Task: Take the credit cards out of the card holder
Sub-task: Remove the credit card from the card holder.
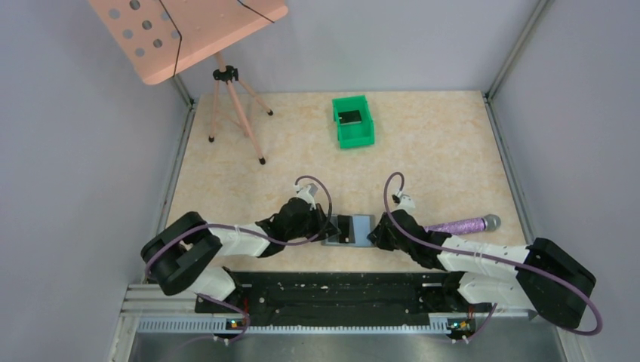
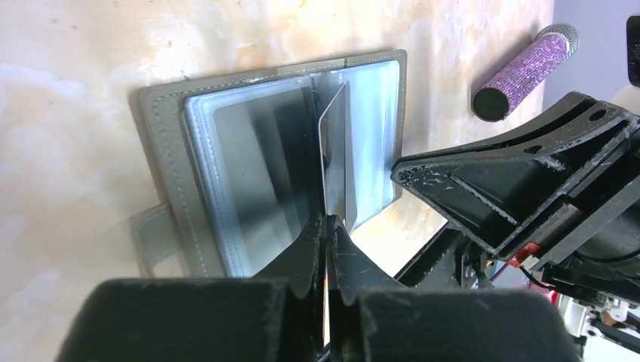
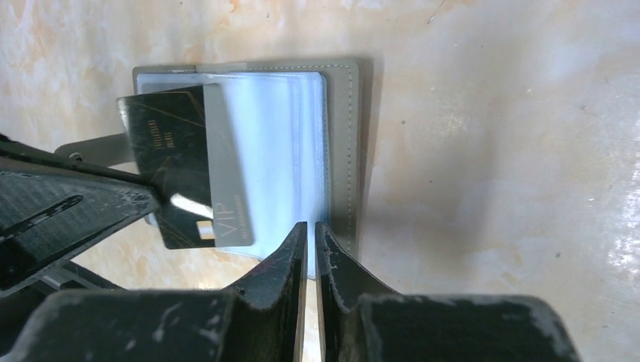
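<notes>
Lying open and flat on the table, the card holder sits at the lower centre of the top view, directly between the two arms. From there the left gripper meets its left edge and the right gripper its right edge, but neither grip can be made out. That view alone takes in the green bin at upper centre and the pink stand at upper left, both well apart from the holder.

The left wrist view shows its own fingers pressed together on a card, seen almost edge-on and standing up from the holder's fold at frame centre. It also catches the purple cylinder at upper right, lying on the table beyond the holder.

The right wrist view gives the card's face instead: dark with thin gold lines, a grey band and the letters "VIP". The card sits over the left part of the holder and sticks out past its left edge. Here the right gripper's fingers are closed at the lower right corner of the holder's light blue inner panel, with only a sliver between them.
</notes>
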`<move>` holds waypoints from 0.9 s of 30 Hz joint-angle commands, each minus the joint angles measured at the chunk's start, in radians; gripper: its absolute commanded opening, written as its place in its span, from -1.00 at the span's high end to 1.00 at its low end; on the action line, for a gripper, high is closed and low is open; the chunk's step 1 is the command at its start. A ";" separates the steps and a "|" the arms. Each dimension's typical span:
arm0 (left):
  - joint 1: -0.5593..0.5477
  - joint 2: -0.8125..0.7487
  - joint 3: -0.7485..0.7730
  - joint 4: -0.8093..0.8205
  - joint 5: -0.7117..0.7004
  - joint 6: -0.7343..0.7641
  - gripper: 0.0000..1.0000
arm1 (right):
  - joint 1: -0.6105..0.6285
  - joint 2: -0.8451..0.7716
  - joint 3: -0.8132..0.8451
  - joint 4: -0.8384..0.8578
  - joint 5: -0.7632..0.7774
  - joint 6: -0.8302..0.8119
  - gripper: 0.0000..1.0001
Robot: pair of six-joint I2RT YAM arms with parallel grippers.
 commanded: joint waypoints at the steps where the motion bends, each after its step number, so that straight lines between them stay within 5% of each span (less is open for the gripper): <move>1: -0.001 -0.112 -0.015 -0.101 -0.089 0.060 1.00 | -0.012 -0.028 -0.012 -0.024 0.039 0.011 0.84; 16: -0.001 -0.354 0.005 -0.379 -0.181 0.138 1.00 | -0.012 -0.118 0.097 -0.076 -0.034 -0.159 0.76; 27: -0.001 -0.559 0.061 -0.559 0.059 0.267 1.00 | -0.012 -0.287 0.213 -0.136 -0.152 -0.360 0.42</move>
